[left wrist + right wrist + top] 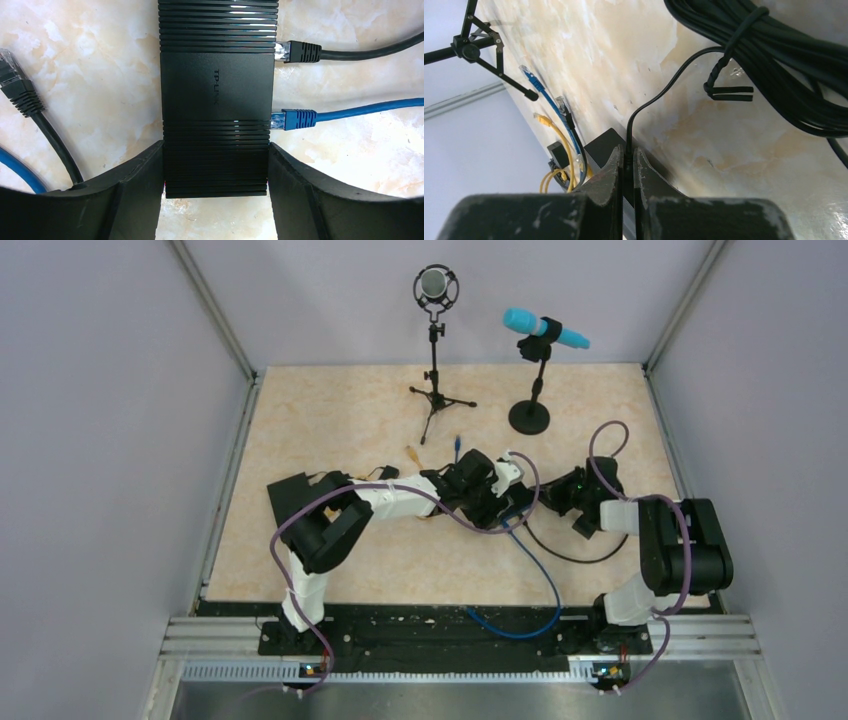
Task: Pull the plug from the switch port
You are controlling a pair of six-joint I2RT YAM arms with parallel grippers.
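The flat black switch box (pixel 217 90) lies on the marbled table. My left gripper (pixel 216 146) is shut on its near end, one finger on each side. A black plug (pixel 295 51) and a blue plug (pixel 295 119) sit in ports on its front edge. My right gripper (pixel 626 152) is shut on the plug end of a thin black cable (pixel 659 92), right at the box's edge (pixel 601 147). The port itself is hidden by the fingers. In the top view both grippers, left (pixel 475 480) and right (pixel 542 502), meet at mid-table.
A tied coil of black cable (pixel 774 60) lies beside the right gripper. A loose black plug (pixel 15 85) lies left of the box. A tripod microphone (pixel 436 290) and a blue microphone on a round base (pixel 529 417) stand at the back. A blue cable (pixel 535 580) trails toward the front.
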